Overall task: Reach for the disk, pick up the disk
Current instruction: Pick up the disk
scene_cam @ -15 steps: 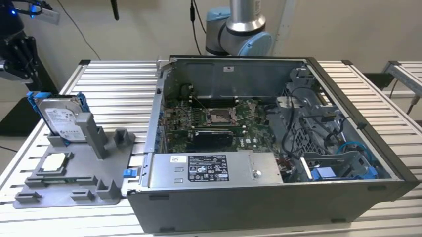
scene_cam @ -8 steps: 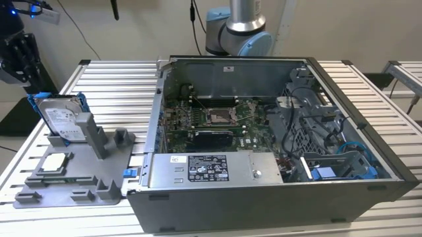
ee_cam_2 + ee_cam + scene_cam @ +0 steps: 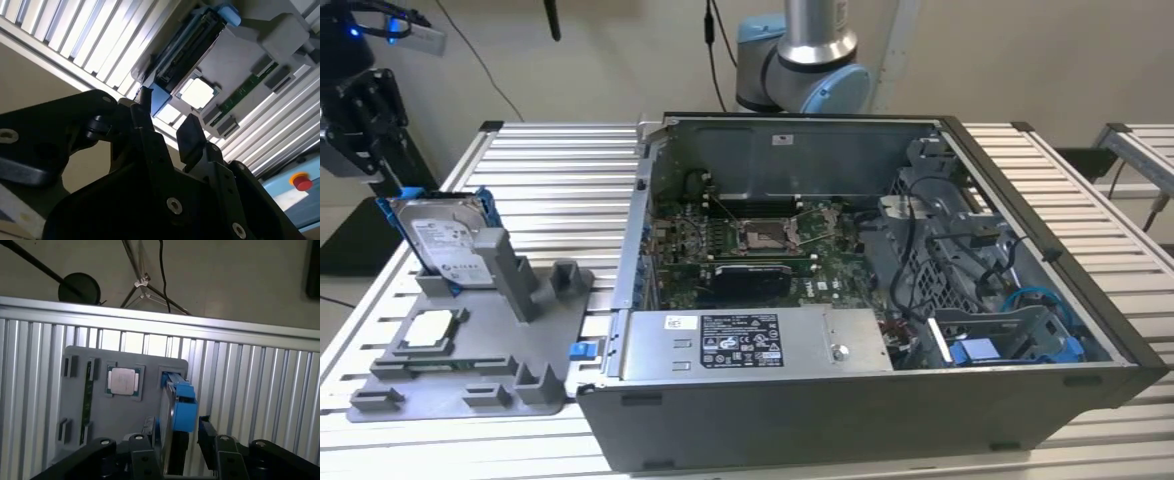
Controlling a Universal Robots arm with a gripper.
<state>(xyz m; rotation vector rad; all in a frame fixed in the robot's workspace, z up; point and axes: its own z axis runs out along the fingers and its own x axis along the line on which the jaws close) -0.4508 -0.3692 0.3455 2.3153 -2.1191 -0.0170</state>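
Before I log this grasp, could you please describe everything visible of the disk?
The disk is a flat silver-grey metal drive with a white label and blue plastic bracket. It stands upright on edge in a grey holder at the exterior view's left. Open fingers bracket it in the first wrist view, not gripping.

Arm (image 3: 803, 55): a silver metal tube and rounded grey joint housings, capped in pale blue, are seen in the exterior view.
Gripper (image 3: 167, 115): matte black throughout; angular plates and linked bars are shown in the second wrist view.
Fingers (image 3: 189, 136): black, blocky, bevelled at the tips.
Screws (image 3: 173, 204): small, round, silver; they are set flush into the black plates.
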